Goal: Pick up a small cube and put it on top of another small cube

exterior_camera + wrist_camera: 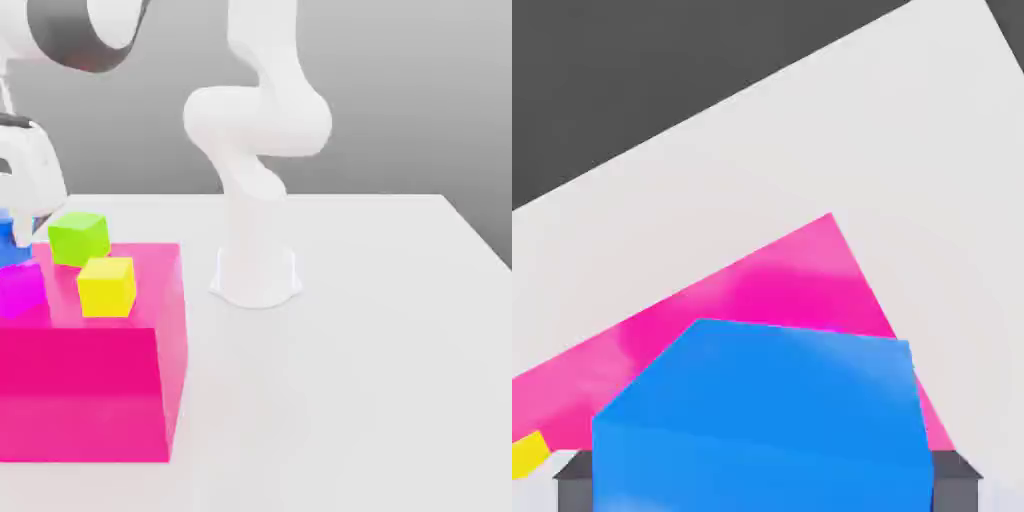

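- The large pink block (90, 390) sits nearest in the exterior view, at that view's left, with open white counter (380, 380) stretching to the right.
- On the pink block stand the yellow cube (106, 286), the lime-green cube (79, 237) and, at the left edge, the purple cube (20, 288).
- The blue cube (10, 243) hangs just above the purple cube, clamped by the tool (14, 232).
- The hand view shows the blue cube (762, 420) held between dark fingers (572, 490), above the pink block (812, 280).
- The arm's base (256, 270) stands farther back, near the counter's middle.
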{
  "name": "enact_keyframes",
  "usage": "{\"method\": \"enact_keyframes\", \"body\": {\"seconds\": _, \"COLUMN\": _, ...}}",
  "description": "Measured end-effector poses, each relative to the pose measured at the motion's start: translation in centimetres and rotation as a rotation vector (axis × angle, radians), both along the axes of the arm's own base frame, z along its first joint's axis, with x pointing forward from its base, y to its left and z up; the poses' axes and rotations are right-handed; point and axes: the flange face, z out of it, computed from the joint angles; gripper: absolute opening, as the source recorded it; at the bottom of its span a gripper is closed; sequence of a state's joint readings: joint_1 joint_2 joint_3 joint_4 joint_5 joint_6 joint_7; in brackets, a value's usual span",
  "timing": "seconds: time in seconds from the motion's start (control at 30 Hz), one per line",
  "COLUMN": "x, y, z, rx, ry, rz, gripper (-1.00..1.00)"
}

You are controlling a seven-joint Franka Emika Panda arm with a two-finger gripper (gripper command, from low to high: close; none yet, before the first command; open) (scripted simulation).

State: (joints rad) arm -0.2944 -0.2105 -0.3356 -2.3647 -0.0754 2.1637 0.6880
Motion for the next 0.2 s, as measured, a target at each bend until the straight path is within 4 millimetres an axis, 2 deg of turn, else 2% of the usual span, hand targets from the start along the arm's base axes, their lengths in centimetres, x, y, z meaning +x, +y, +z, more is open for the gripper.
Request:
{"method": "enact_keyframes", "body": {"seconds": 0.07, "x": -0.1, "y": 0.0, "z": -0.7, "rx": -0.003, "ry": 0.002, "rz": -0.001, "gripper": 1.0}}
{"method": "enact_keyframes", "body": {"seconds": 0.1, "x": -0.1, "y": -0.1, "z": -0.2, "rx": -0.004, "ry": 0.002, "rz": -0.002, "gripper": 1.0}}
{"method": "enact_keyframes", "body": {"seconds": 0.2, "x": -0.1, "y": -0.1, "z": 3.6, "rx": -0.005, "ry": 0.003, "rz": -0.002, "gripper": 1.0}}
